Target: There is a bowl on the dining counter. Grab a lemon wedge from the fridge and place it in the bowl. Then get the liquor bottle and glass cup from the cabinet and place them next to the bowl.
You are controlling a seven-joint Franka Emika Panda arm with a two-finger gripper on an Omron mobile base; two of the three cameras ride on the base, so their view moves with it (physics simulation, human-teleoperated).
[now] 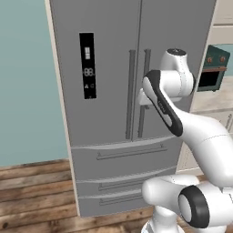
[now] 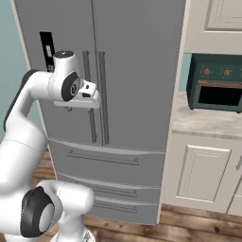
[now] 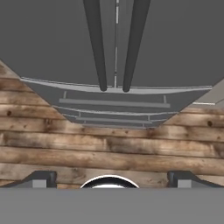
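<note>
My fingers stand spread wide and hold nothing. The 2 tips sit far apart at the bottom of the hand view, with wooden floor and a round white-and-black part between them.

The fridge is the task's thing at this step, and it is closed. Both upper doors meet at a centre seam, and the 2 vertical bar handles run side by side along that seam. Below them lie the lower drawers with their horizontal pulls.

Position relative to my fingers:
1. The 2 bar handles lie ahead of the fingers and slightly above, close to the midline between the tips.
2. The long axis of each handle runs vertically, crosswise to the line that joins my 2 tips, so a handle can pass between them.
3. In the right base view the hand hangs just in front of the left door's handle, near it but apart; I cannot tell of any contact.

Judgement: the lemon wedge is presumably inside, so a door must open first. The coming move calls for advancing until 1 handle sits between the tips, then closing on it. The 2 handles stand close together, so a tip could catch the wrong bar.
</note>
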